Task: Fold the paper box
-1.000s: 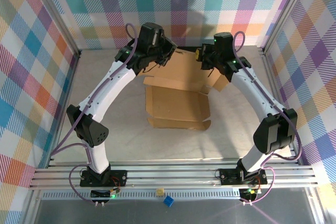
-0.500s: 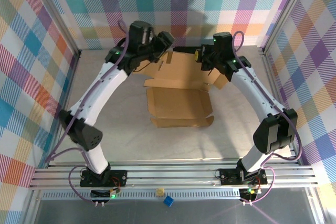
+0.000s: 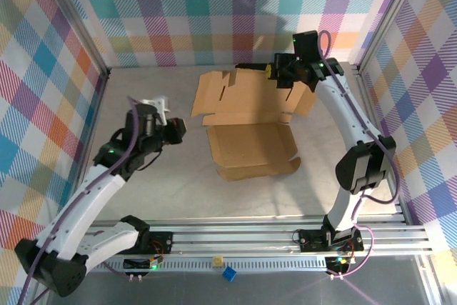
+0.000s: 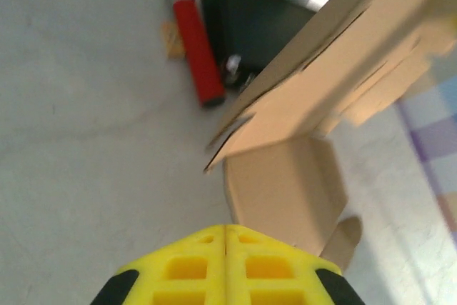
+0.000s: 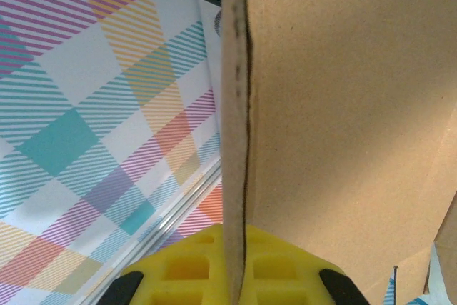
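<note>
The paper box (image 3: pixel 250 141) lies half unfolded in the middle of the table, its base flat and its back panel (image 3: pixel 246 94) raised. My right gripper (image 3: pixel 284 76) is shut on the right end of that raised panel; in the right wrist view the cardboard edge (image 5: pixel 235 105) runs straight down between the yellow fingers (image 5: pixel 187 269). My left gripper (image 3: pixel 183 128) is off to the left of the box, shut on nothing and apart from it. In the left wrist view its closed fingertips (image 4: pixel 227 232) point at the box's near flap (image 4: pixel 285 176).
A black case (image 4: pixel 260 23) and a red-handled tool (image 4: pixel 198 51) lie behind the box near the back wall; the case's edge (image 3: pixel 250 67) peeks over the raised panel. Checkered walls enclose the table on three sides. A blue cube (image 3: pixel 229 273) sits on the front rail.
My left arm has swung away from the box's back left corner, out to the left and nearer the front. The box has shifted slightly right, its back panel now held up by the right gripper.
</note>
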{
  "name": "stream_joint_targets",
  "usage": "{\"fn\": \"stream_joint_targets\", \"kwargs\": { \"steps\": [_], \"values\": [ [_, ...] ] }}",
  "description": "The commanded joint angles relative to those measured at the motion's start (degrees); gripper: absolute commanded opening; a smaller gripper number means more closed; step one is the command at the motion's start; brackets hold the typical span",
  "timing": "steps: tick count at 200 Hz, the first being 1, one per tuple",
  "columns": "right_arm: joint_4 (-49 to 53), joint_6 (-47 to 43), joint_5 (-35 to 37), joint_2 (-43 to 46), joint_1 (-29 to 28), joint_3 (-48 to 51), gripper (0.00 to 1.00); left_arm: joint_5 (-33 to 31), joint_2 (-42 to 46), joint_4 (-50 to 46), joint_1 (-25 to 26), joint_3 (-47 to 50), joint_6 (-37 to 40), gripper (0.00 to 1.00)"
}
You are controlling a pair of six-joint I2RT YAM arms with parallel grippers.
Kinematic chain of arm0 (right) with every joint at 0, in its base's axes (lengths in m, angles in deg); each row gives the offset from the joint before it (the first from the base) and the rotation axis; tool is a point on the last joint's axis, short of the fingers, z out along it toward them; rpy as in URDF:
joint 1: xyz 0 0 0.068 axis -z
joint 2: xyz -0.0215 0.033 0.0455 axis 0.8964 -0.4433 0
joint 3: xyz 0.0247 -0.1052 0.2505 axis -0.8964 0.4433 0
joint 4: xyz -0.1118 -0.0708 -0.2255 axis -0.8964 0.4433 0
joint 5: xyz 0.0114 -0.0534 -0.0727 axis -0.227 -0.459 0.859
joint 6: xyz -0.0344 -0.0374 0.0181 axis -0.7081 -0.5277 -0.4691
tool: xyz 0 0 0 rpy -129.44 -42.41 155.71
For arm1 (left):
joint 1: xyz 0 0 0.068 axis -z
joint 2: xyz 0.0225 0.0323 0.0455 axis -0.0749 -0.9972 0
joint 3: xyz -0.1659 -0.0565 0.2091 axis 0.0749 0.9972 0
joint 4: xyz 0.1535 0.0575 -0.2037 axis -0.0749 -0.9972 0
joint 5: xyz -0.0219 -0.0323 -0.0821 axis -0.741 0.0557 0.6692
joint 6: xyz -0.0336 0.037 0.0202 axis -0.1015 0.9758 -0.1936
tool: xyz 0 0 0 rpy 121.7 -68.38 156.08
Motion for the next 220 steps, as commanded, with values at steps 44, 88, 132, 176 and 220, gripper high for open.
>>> {"fn": "stream_joint_targets", "kwargs": {
  "steps": [44,88,132,176,220],
  "values": [
    [10.15,-0.07,-2.91,-6.46,0.12,-11.50,0.00,13.78,-8.15,27.64,-2.39,9.83,1.99,0.30],
    [10.08,1.54,-3.48,-7.35,0.15,-12.05,0.00,14.77,-11.82,27.59,-2.34,9.11,7.23,0.47],
    [8.89,2.72,-4.36,-7.86,0.09,-12.15,0.00,3.58,-13.67,25.88,-1.83,7.41,11.44,0.56],
    [7.96,4.60,-4.89,-8.65,0.20,-12.46,0.00,4.95,-17.00,31.33,-0.01,8.46,11.45,0.50],
    [6.73,8.47,-4.99,-9.11,0.43,-12.67,0.00,-1.43,-19.76,34.24,2.31,8.03,9.46,0.33]
  ]
}}
